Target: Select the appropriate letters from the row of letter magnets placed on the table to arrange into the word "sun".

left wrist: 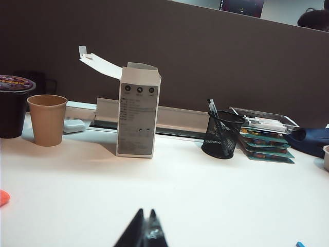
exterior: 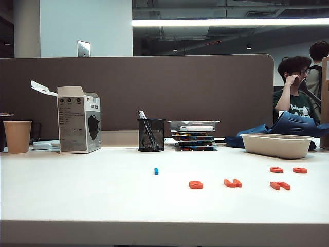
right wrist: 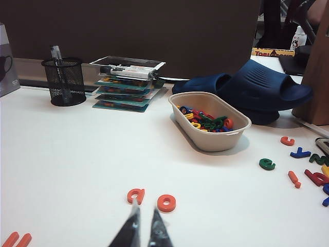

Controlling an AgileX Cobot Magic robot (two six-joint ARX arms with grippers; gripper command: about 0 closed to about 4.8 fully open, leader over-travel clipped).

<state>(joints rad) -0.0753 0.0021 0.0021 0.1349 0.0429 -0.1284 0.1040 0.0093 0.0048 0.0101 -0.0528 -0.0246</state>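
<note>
White worktop fills the near ground, plain and smooth up to a brown partition panel. Nearest in the wrist views are the arms' own tips. The left gripper hangs well above bare worktop with its fingers pressed together on nothing. The right gripper hovers just short of two orange-red letters, its fingers standing a narrow slit apart and holding nothing.

In the exterior view the row of letter magnets lies right of centre. Closest are a rounded orange-red piece, an s-shaped one and a legged one, set well apart from one another. A little farther back sit two more orange-red pieces side by side, and off to the left, alone, the small blue magnet.

Beyond them stands a beige tray heaped with mixed coloured letters, with more loose coloured letters scattered on the worktop beside it. Farther back are a black mesh pen cup, a stack of flat cases, an open white carton and a paper cup. Dark blue slippers rest behind the tray against the partition.
</note>
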